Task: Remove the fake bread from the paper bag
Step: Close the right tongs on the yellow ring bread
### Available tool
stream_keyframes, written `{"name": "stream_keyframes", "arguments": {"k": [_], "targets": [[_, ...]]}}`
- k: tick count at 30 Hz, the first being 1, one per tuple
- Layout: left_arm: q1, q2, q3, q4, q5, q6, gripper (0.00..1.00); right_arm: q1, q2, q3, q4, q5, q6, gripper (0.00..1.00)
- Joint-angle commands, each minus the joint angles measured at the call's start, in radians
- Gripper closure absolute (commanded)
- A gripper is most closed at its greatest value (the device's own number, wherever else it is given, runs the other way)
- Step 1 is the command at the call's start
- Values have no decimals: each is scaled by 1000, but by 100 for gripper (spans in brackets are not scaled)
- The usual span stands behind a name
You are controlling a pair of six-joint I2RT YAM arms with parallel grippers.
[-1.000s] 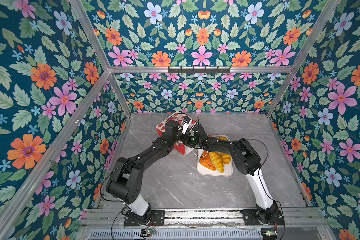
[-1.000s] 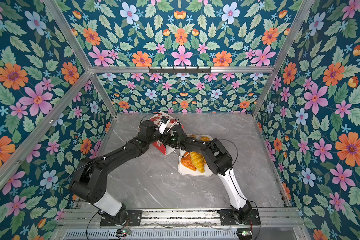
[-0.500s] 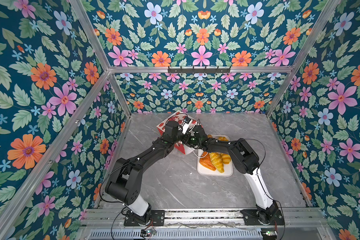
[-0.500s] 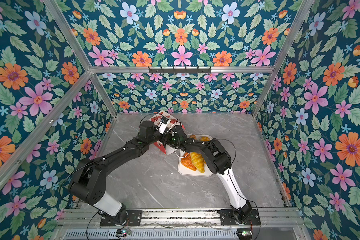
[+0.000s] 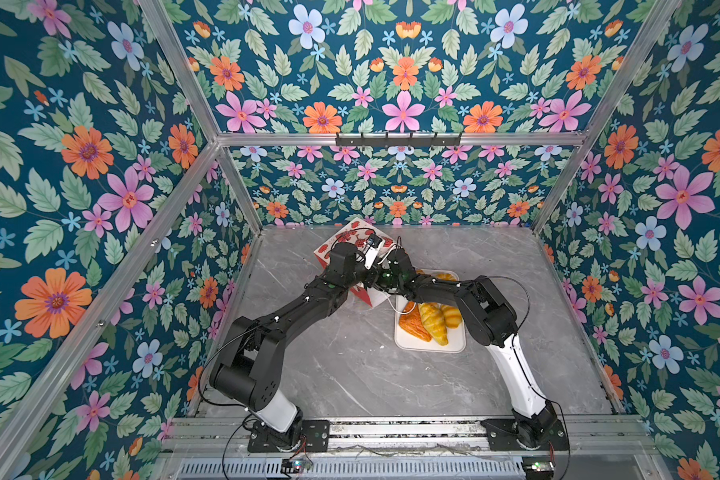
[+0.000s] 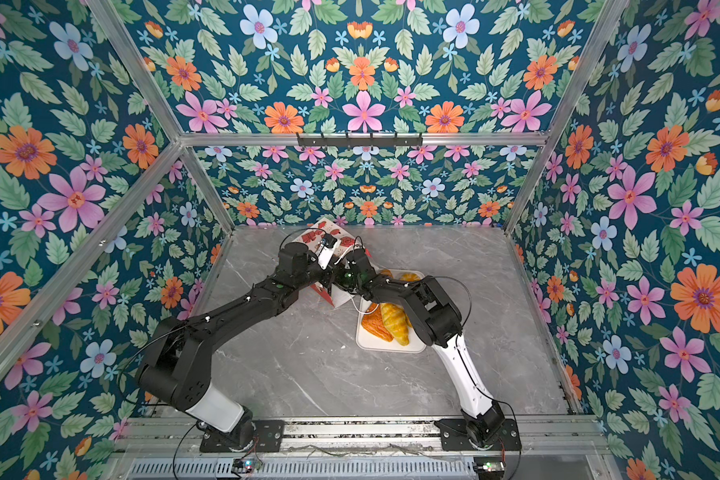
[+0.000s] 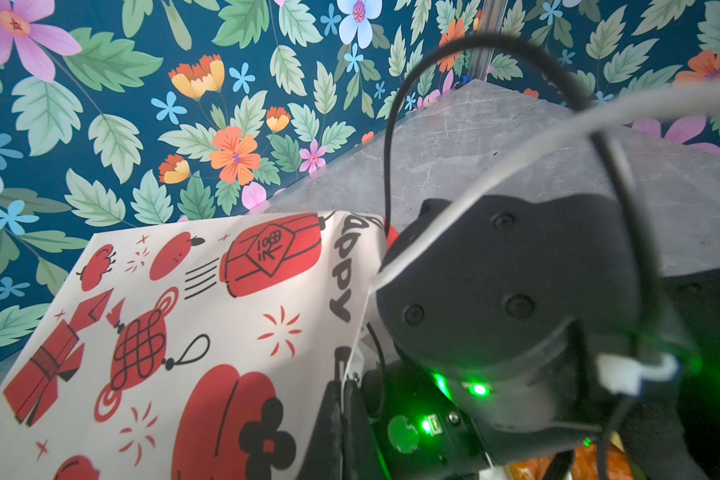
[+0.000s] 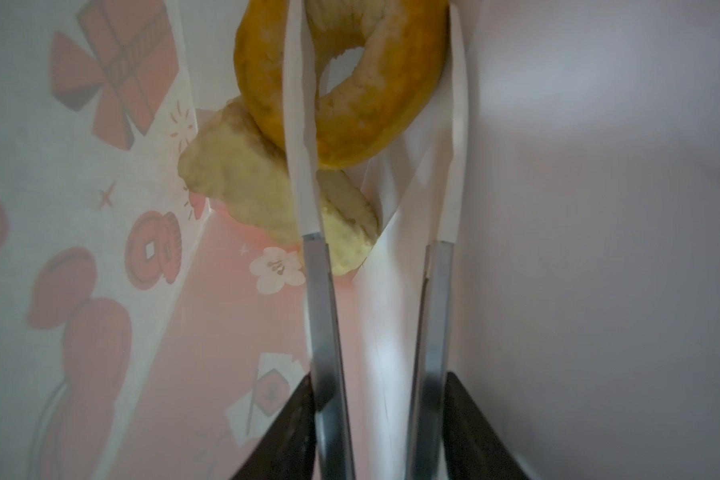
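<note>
The paper bag (image 5: 350,237) (image 6: 313,235), white with red figures, lies tipped at the back of the table in both top views. My left gripper (image 7: 344,386) is shut on its rim, with a thin white edge of the bag (image 7: 184,332) between the fingers. My right gripper's fingers are inside the bag and hidden in both top views. Its fingers stand apart around a golden ring of fake bread (image 8: 350,120); one finger crosses the ring's face and the other lies at its edge. A paler piece (image 8: 242,183) lies under the ring.
A flat white tray (image 5: 429,344) (image 6: 387,345) sits right of the bag, under the right arm. It holds a croissant (image 5: 433,323), an orange puff (image 5: 411,326) and buns (image 5: 452,316). Flowered walls close in the grey table on three sides.
The right arm has pushed slightly further into the bag and its fingers have come closer together. The left arm holds the bag's rim as before.
</note>
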Motion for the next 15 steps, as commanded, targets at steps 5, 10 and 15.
{"name": "stream_keyframes", "arguments": {"k": [5,10,15], "targets": [[-4,-9,-2,16,28,-2,100,-7,-3,-11,49,-47,20,63],[-4,-6,-2,16,23,4,100,-14,-18,-46,62,-75,23,67],[-4,-4,-2,14,19,6,100,-21,-33,-75,74,-99,25,71]]}}
